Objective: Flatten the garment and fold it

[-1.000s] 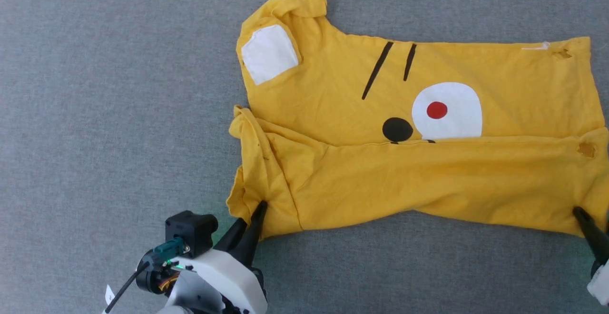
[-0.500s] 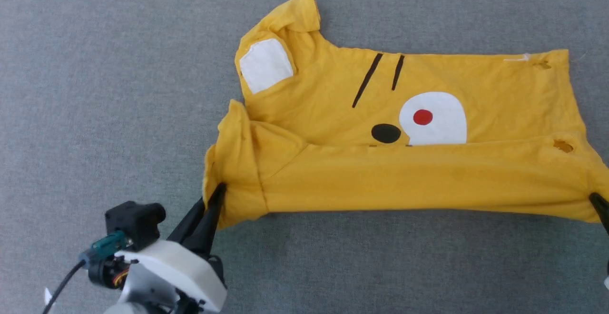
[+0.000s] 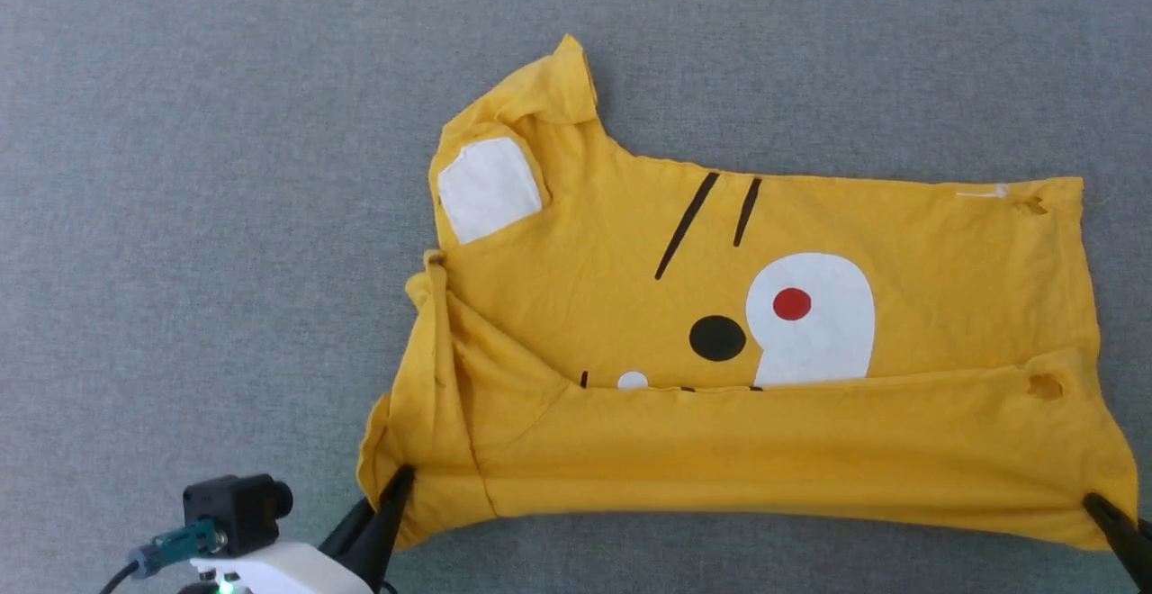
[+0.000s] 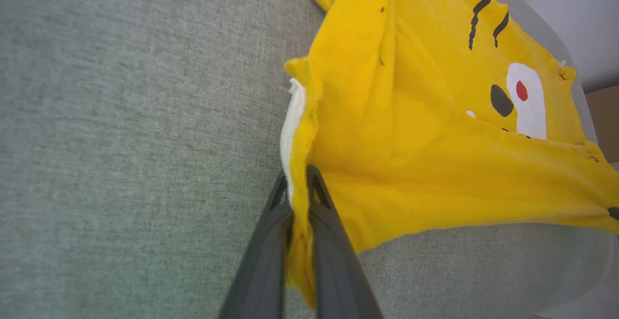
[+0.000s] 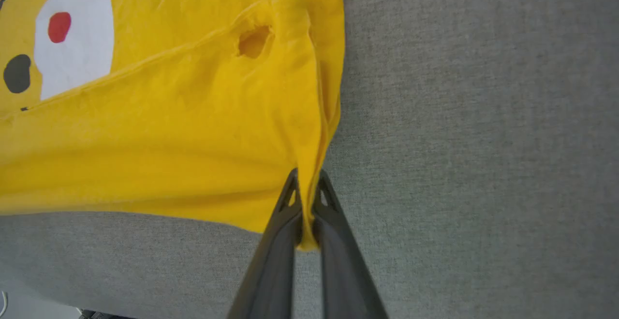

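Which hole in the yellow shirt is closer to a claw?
The lower hole, on the folded-over flap just above the right claw. The upper hole sits at the far edge of the shirt.

We count one garment (image 3: 630, 450) on one grey fabric surface (image 3: 180, 216), and two grippers, the left gripper (image 3: 402, 477) and the right gripper (image 3: 1093, 504), each showing two dark fingers (image 4: 261, 261) in its own wrist view. On the yellow cloth we count one white sleeve patch (image 3: 489, 189), two black slanted lines (image 3: 686, 225), one black nose (image 3: 717, 338), one white oval (image 3: 832, 342) holding one red dot (image 3: 792, 303), and one small white spot (image 3: 633, 381). We also count two small holes (image 3: 1046, 387) near its right-hand edge.
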Motion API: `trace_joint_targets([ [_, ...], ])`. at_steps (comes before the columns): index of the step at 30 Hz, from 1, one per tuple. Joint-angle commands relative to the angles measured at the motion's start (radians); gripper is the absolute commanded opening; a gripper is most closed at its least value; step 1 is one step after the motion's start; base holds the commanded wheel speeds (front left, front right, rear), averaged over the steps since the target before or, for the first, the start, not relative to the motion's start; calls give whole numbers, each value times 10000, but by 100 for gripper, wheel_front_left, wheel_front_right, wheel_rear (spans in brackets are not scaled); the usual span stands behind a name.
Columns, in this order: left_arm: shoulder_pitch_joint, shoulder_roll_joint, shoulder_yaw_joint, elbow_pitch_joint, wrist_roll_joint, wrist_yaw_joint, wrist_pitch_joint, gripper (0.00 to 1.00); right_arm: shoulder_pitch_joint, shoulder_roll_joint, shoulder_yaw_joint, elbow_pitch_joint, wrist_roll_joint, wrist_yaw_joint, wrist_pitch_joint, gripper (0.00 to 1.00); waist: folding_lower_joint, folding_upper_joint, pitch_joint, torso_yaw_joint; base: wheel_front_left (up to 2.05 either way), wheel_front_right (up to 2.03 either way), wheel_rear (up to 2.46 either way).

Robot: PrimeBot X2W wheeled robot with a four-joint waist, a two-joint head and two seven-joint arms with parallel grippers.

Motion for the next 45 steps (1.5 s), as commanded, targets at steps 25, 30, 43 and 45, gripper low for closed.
trace_joint_targets([
  [25,169,-443,-400,1802,-576,-153,231,0,137,235,510,1460,-271,-23,103,0,1,0,-372,66,0,0,0],
  [30,77,-484,-345,1790,-561,-162,107,0,118,227,464,1429,-292,-23,143,0,1,0,-330,67,0,0,0],
  [43,281,-513,227,947,-511,-352,-988,100,-54,132,239,818,303,-23,-571,100,1,0,-592,48,0,0,0],
  [45,404,-314,490,452,-302,-226,-1252,100,-69,91,-14,482,370,-23,-741,100,1,0,-659,51,0,0,0],
])
